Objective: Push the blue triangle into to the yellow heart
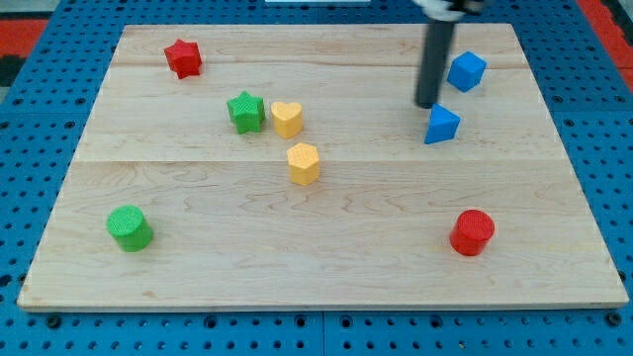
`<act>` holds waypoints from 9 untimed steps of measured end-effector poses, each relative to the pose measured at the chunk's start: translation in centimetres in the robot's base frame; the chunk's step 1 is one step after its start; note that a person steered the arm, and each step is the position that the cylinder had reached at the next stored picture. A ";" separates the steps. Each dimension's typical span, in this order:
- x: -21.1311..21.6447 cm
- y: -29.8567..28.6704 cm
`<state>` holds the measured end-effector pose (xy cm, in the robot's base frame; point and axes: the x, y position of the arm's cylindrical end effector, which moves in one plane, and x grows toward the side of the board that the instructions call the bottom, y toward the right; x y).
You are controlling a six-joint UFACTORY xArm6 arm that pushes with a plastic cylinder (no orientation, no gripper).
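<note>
The blue triangle (442, 125) lies on the wooden board at the view's right, upper half. The yellow heart (287, 118) lies near the board's middle, well to the left of the triangle. My tip (427, 105) is the lower end of the dark rod; it stands just above and slightly left of the blue triangle, very close to it, whether touching I cannot tell.
A green star (245, 111) sits right beside the yellow heart on its left. A yellow hexagon-like block (304, 163) lies just below the heart. A blue cube (467, 71), a red star (183, 57), a green cylinder (129, 227) and a red cylinder (473, 232) lie around the board (326, 267).
</note>
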<state>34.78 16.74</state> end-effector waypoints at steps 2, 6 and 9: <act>3.2 -0.7; 11.0 -9.2; 6.3 -15.6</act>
<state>41.08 1.18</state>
